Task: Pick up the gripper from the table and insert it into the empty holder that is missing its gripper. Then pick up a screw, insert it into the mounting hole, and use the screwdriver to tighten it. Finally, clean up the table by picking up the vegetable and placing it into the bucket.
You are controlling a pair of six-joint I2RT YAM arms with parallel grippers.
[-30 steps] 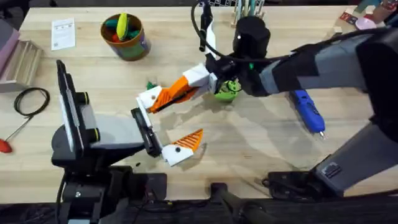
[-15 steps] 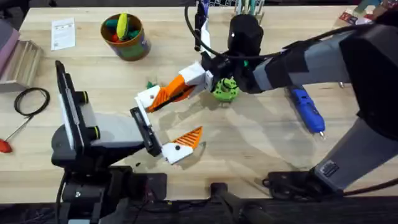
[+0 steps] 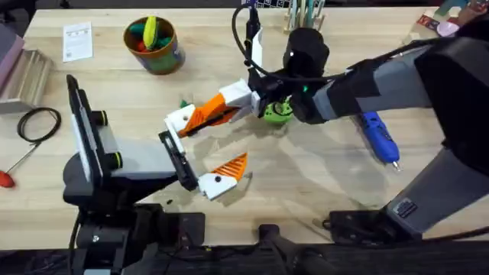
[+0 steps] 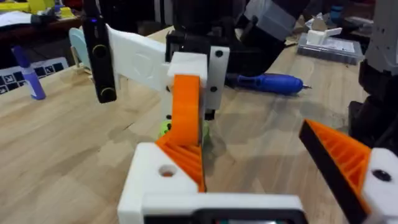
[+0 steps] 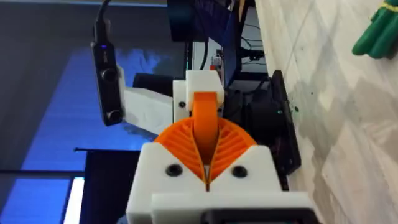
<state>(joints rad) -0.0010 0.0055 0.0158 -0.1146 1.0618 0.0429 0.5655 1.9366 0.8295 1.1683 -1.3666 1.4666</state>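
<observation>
My overhead camera sits above the arm bases, looking down and forward across the table [image 3: 321, 183]. My left wrist camera rides low, looking along the tabletop at the right gripper [image 4: 186, 124] close in front, with the screwdriver [image 4: 267, 81] behind. My right wrist camera is rolled sideways, looking back at the left arm, table edge-on. All three views share the spot where the two grippers meet, mid-table.

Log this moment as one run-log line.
phase: insertion | right gripper: shut on orange gripper, at holder | left gripper: open | screwdriver: on table | vegetable: on table
</observation>
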